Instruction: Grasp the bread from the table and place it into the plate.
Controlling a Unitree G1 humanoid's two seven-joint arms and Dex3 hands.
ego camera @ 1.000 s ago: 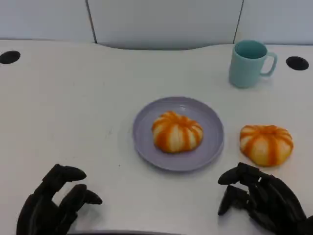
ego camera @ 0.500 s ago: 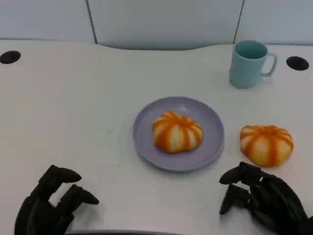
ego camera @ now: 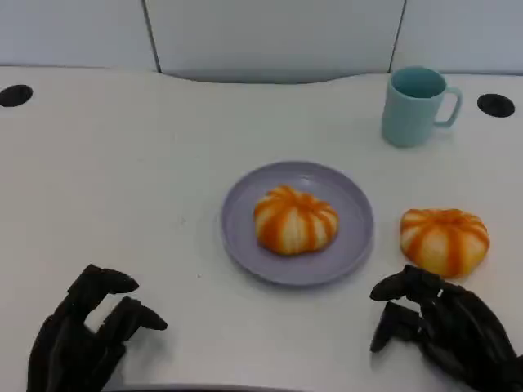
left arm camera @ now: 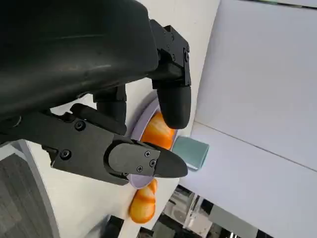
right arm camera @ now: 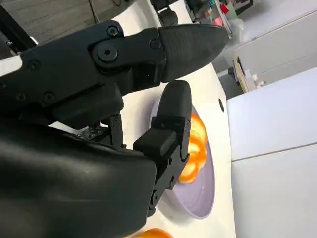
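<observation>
The right hand [ego camera: 441, 331] rests low on the white surface [ego camera: 122, 180], fingers [ego camera: 392, 290] curled loosely apart and holding nothing; just beyond them lies a striped orange bread [ego camera: 444, 240]. The left hand [ego camera: 82, 339] is likewise empty, fingers spread. A second bread [ego camera: 295, 219] sits in the lavender plate [ego camera: 245, 237], with a teal mug [ego camera: 414, 106] farther back. Pale wall panels rise behind. The right wrist view shows cluttered shelving past the surface's edge.
</observation>
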